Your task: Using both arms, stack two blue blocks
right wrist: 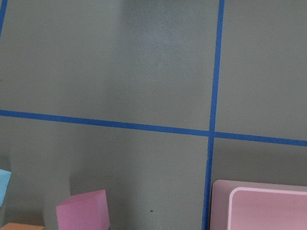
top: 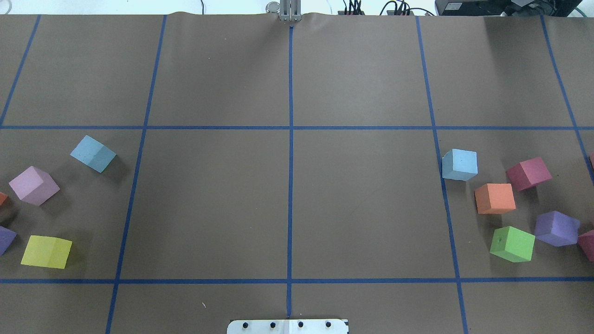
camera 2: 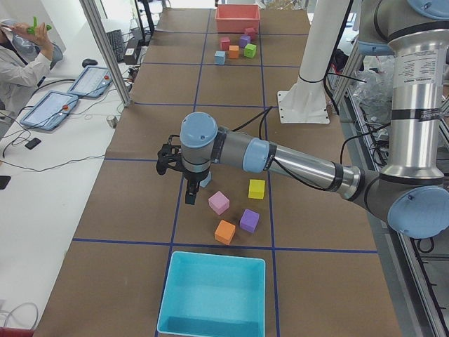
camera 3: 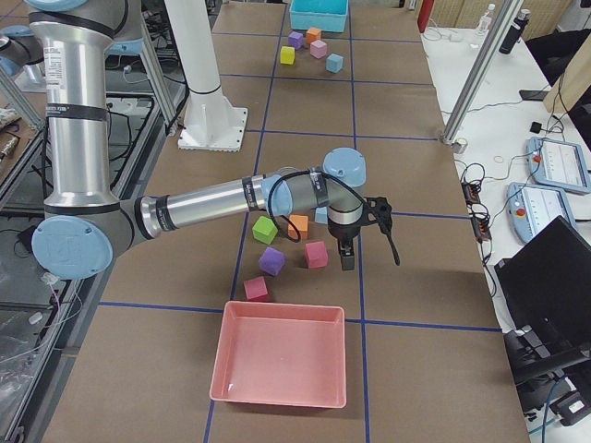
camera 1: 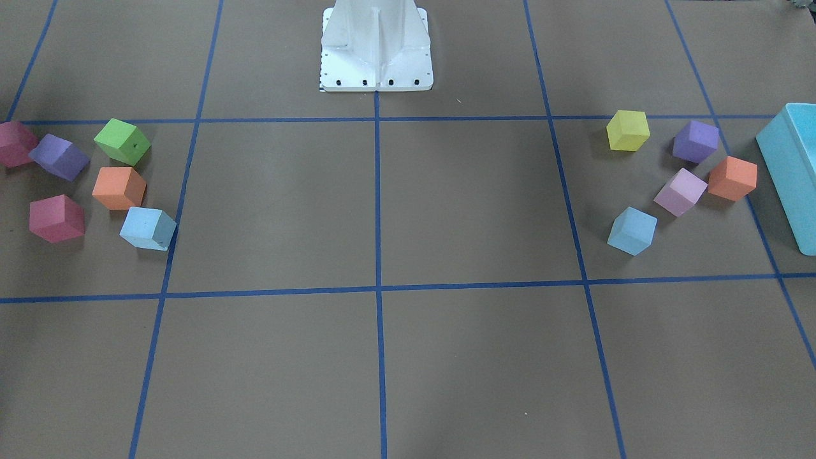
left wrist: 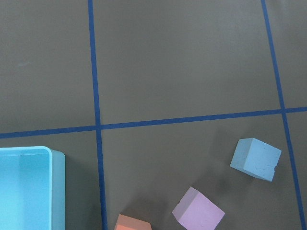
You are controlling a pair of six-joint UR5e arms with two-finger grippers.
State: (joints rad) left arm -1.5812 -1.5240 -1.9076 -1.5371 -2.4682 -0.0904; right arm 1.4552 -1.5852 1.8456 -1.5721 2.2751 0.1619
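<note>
On the brown paper ruled with blue tape lines (top: 290,139), the left blue block (top: 93,153) lies on the robot's left side and the right blue block (top: 459,164) on its right. They are well apart and unstacked, each flat on the table, with only paper and tape between them. The right blue block has one edge on a tape line. Just beside the left blue block is the lilac cube (top: 34,185). The yellow cube (top: 46,252), the purple cube (camera 1: 695,141) and the orange cube (camera 1: 732,178) lie farther off in that cluster, and the turquoise bin (camera 1: 794,172) stands at that end of the table. Just beside the right blue block is the second orange cube (top: 495,198). Near it are the crimson cube (top: 528,173), the green cube (top: 512,244), the second purple cube (top: 557,228) and the second crimson cube (top: 587,243), with the pink bin (camera 3: 280,365) at that end. That makes two blue, two orange, two purple and two crimson cubes, one each of green, yellow and lilac, and two bins. The left gripper (camera 2: 190,195) hangs pointing down over the left cluster, and a part of the left blue block shows just beside it. The right gripper (camera 3: 348,257) hangs pointing down at the edge of the right cluster. Both show only from the side, so I cannot tell whether either is released or clenched. The tablets (camera 2: 90,81) on the side bench are too small to read.
</note>
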